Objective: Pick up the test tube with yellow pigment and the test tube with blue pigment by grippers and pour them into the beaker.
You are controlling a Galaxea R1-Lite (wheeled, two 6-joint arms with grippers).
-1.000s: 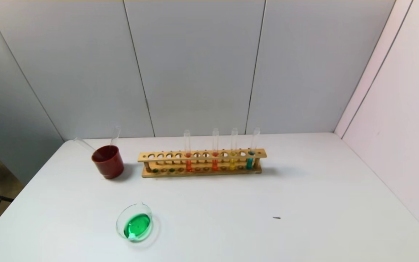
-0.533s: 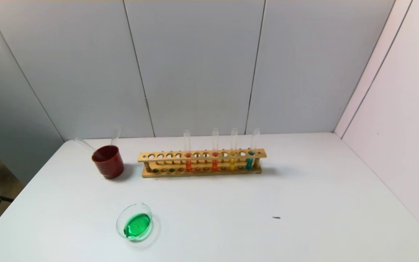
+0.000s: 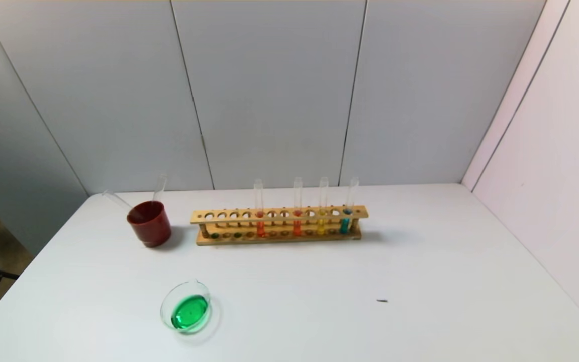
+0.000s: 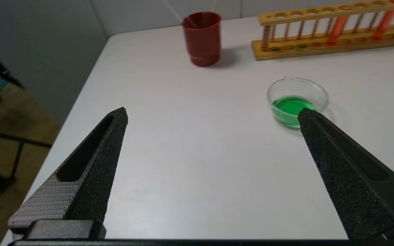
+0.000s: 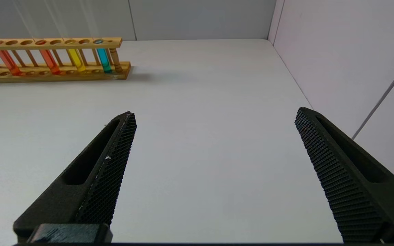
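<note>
Holding our left gripper (image 4: 212, 114) well above the near left part of the white surface (image 3: 420, 261), we have its jaws spread wide with nothing between them; the beaker (image 4: 298, 99) sits just beyond one fingertip, a pool of green liquid in its bottom. Our right gripper (image 5: 214, 114) hangs over the bare right side of the surface, jaws likewise spread and empty, well apart from everything.

Farther out stands the wooden rack (image 3: 279, 224), running left to right near the back wall. Four tubes stand upright in it — two with orange-red liquid (image 3: 260, 229), then one with yellow liquid (image 3: 321, 226), then one with turquoise-blue liquid (image 3: 345, 224) in the hole nearest the rack's right end. In the right wrist view these last two show side by side, the yellow tube (image 5: 75, 58) just beside the blue one (image 5: 105, 59).

To the left of the rack, close to it but apart, stands a dark red cup (image 3: 149, 222) with two clear, seemingly empty tubes (image 3: 159, 187) leaning out of it. The beaker (image 3: 186, 312) lies nearer to us than the cup, well apart from the rack. A small dark speck (image 3: 382, 300) lies on the surface to the right.
</note>
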